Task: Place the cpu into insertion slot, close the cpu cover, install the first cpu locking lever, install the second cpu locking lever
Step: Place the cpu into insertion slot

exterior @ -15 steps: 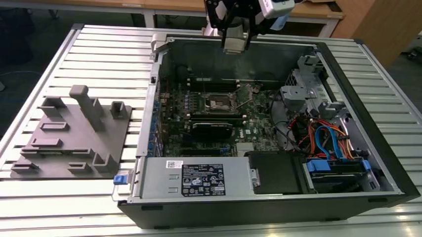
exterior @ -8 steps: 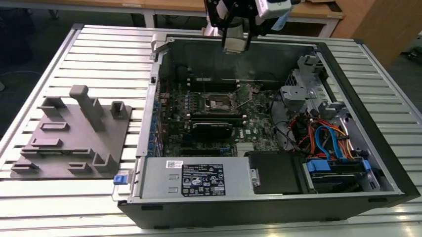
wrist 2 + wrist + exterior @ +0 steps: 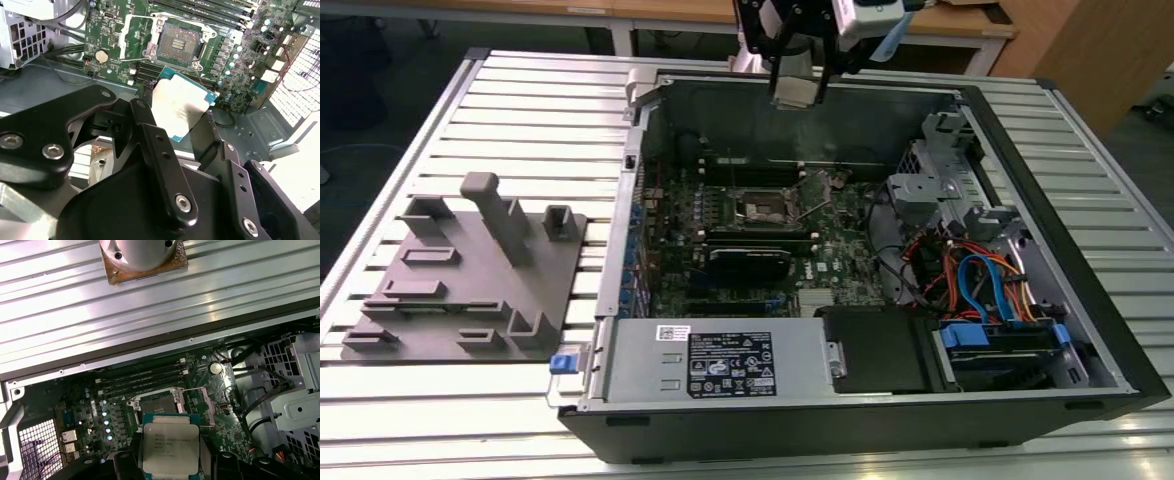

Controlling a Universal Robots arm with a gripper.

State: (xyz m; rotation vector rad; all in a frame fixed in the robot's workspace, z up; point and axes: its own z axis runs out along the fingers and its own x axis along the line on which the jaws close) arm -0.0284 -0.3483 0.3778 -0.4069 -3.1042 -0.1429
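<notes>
My gripper (image 3: 797, 88) hangs above the back wall of the open computer case (image 3: 1067, 230), shut on the cpu (image 3: 795, 97). In both wrist views the cpu (image 3: 180, 107) (image 3: 170, 445) is a flat silver-topped square with a green edge, clamped between two black fingers (image 3: 142, 112) (image 3: 123, 462). The insertion slot (image 3: 180, 44) (image 3: 157, 404) (image 3: 761, 208) lies open on the green board below and ahead of the chip, its contact field bare. The cpu cover (image 3: 132, 34) (image 3: 199, 404) is flipped open beside the slot.
A grey fixture plate (image 3: 467, 270) with upright blocks sits on the slatted table at the exterior view's left. Inside the case are a power supply (image 3: 707, 360), a black module (image 3: 747, 262), memory slots (image 3: 142, 380) and a drive cage with coloured cables (image 3: 987, 290).
</notes>
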